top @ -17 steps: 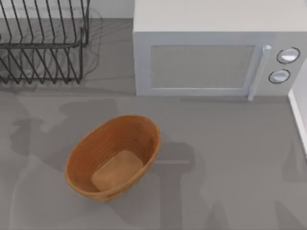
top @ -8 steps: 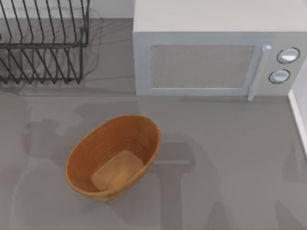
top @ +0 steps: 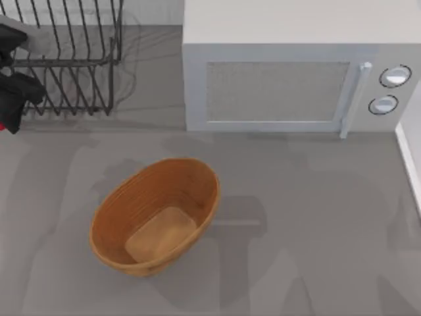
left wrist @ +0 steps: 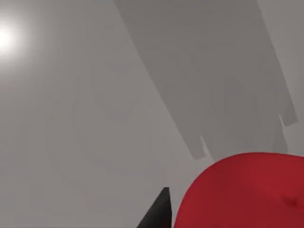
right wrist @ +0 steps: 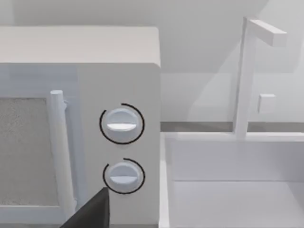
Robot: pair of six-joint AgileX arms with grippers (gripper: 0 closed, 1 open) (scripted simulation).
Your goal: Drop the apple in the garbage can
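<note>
Half the job is judged done: the apple (left wrist: 247,192) is pinched by the left hand (top: 8,108) at the surface's nine-to-ten o'clock edge; carrying and release over the empty garbage can (top: 105,217), between seven and eight, remain; the right hand's state cannot be told.

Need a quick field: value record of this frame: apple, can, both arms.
apple: red, held at the left gripper, far left edge of the top view; close up in the left wrist view
garbage can: oval brown basket, nothing inside, left of centre
left arm: in front of the wire rack
right arm: faces the microwave
</note>
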